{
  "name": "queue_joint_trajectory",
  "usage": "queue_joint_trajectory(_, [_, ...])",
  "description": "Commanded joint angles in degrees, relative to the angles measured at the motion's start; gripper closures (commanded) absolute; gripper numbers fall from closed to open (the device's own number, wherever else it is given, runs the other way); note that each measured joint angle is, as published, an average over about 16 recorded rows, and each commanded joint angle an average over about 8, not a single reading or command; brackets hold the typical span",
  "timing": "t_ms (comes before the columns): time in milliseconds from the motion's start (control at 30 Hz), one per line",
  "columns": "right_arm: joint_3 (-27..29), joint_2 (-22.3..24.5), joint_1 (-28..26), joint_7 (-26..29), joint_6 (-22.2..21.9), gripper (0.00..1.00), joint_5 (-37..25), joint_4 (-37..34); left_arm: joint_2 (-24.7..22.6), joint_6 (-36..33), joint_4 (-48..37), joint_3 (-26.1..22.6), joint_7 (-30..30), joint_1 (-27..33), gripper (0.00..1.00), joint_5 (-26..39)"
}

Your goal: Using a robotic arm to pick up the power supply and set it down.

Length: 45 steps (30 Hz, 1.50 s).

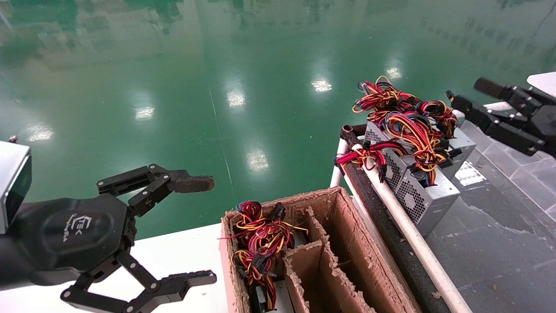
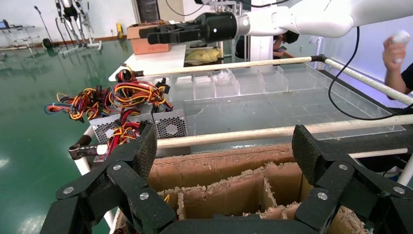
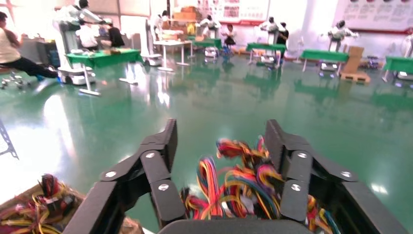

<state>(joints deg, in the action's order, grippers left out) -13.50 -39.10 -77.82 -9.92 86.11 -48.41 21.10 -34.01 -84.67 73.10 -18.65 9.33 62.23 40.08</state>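
Observation:
Silver-grey power supplies [image 1: 417,191] with mesh faces stand in a row at the far left corner of a cart, their red, yellow, black and blue wires [image 1: 408,117] bunched on top. The left wrist view shows them as a mesh face [image 2: 168,124]. My right gripper [image 1: 467,93] hovers open just to the right of the wire bunch, apart from it; its wrist view shows the wires [image 3: 234,180] beyond the open right gripper [image 3: 221,131]. My left gripper [image 1: 211,229], with a brown pad on one finger, stands open and empty over the white table, left of the cardboard box.
A torn cardboard box [image 1: 343,226] with dividers sits between table and cart; one slot holds another wire bundle [image 1: 260,248]. A white pipe rail [image 1: 404,217] edges the cart's dark bed [image 1: 499,226]. The white table [image 1: 182,256] lies under the left arm. Green floor lies beyond.

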Motion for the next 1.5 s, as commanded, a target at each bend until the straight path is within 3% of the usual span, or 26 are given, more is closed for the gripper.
queue_joint_trajectory(33, [0.1,0.0,0.2,0.4,0.0,0.00,0.3,0.9,0.0,0.0,0.0,0.0,0.0,0.0,0.00,0.0])
queue_joint_trajectory(1500, [-2.0,3.3,13.0,16.6,-0.3,0.00,5.3,42.0,0.0,0.0,0.0,-0.1,0.0,0.0,0.00,0.0])
